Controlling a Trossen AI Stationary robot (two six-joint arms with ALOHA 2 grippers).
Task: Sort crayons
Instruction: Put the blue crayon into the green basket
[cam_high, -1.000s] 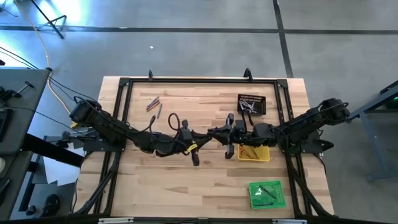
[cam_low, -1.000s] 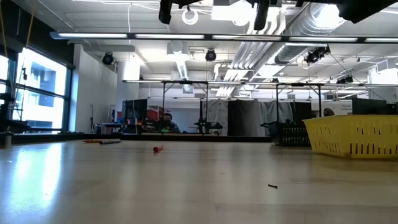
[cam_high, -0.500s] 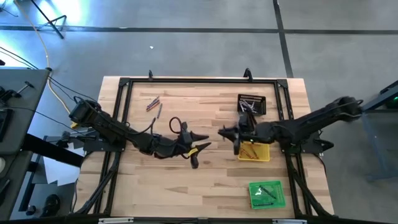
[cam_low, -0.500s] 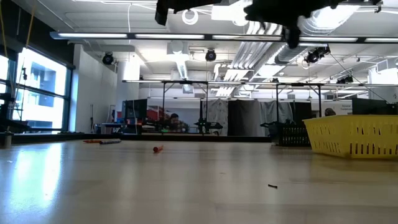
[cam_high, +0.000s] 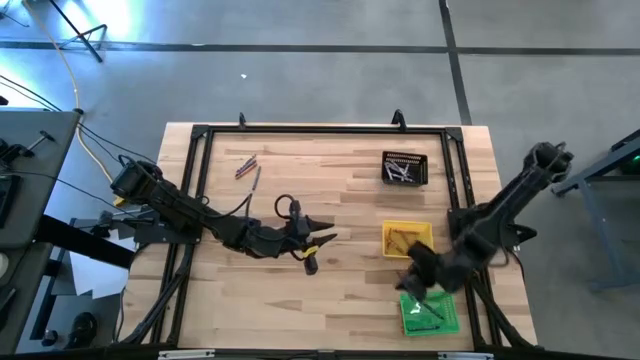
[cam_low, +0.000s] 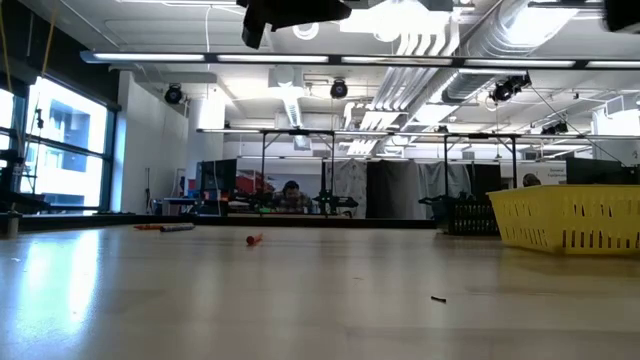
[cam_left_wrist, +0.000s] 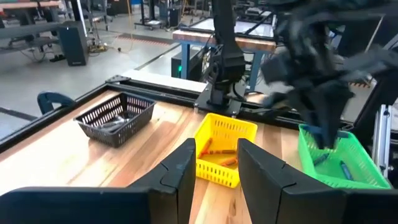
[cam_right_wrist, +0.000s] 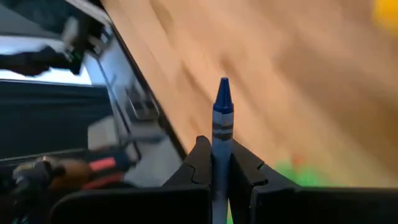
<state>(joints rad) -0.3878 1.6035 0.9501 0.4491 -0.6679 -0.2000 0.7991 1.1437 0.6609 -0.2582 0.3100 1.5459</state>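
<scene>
Right claw (cam_high: 412, 287), clamped on a blue wax crayon (cam_right_wrist: 222, 118), has swung from mid-bench to the green mesh tray (cam_high: 446, 316), likely to drop it, while the left claw (cam_high: 322, 238) now gapes empty

right gripper (cam_high: 412, 285) swung from table centre to over square green plastic tray (cam_high: 447, 318), clamping upright blue crayon (cam_right_wrist: 222, 115); left gripper (cam_high: 326, 238) spread its fingers, pulled back slightly

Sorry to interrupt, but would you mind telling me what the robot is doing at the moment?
It is sorting crayons into small trays. The right gripper is shut on a blue crayon and hangs over the green tray near the table's front right. The left gripper waits open above the middle of the table. A few loose crayons lie at the back left; the black tray and yellow tray already hold some.
</scene>
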